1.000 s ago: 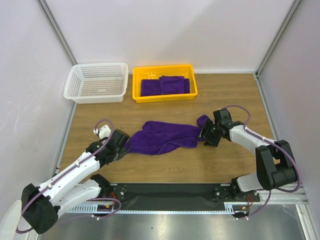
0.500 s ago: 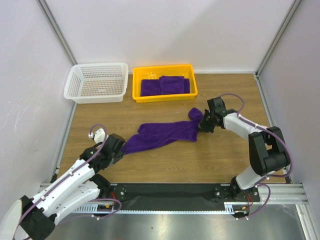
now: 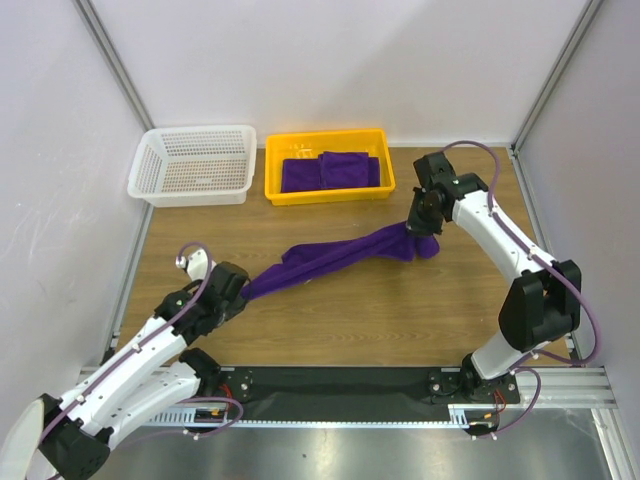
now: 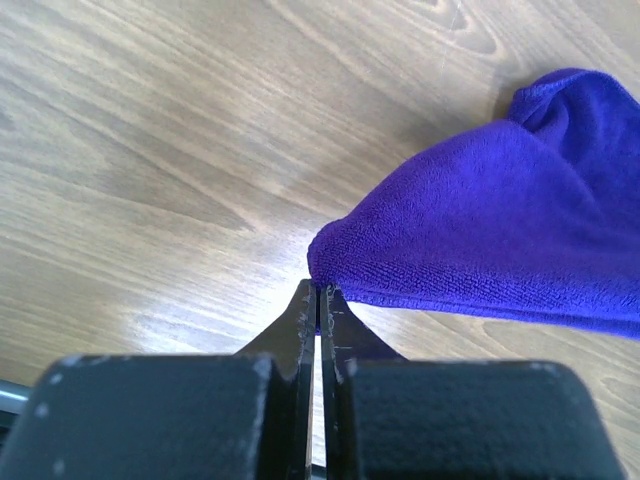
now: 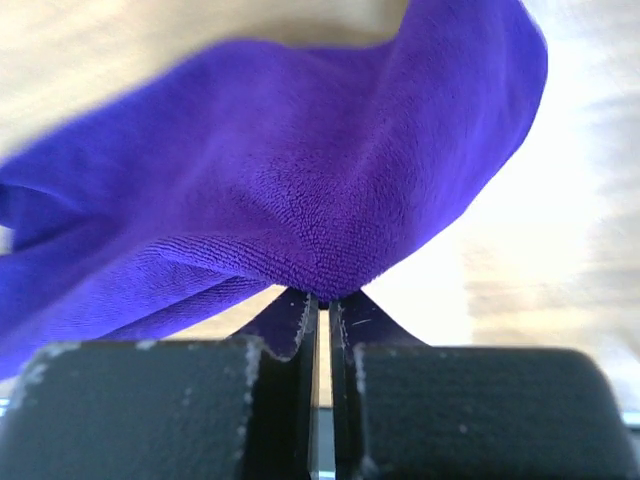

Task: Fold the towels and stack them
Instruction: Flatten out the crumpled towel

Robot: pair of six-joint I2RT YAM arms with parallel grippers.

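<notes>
Now holds one purple towel point(image 3: 335, 258) by both ends: pinched tight in the left gripper point(image 3: 243, 293) at the near-left corner, clamped in the right gripper point(image 3: 415, 228) at the far-right end. Stretched as a twisted diagonal band over the wooden table point(image 3: 330, 330). Behind it, folded towels point(image 3: 330, 172) lying in the yellow tray point(image 3: 330, 195), beside a white basket point(image 3: 190, 190).
</notes>
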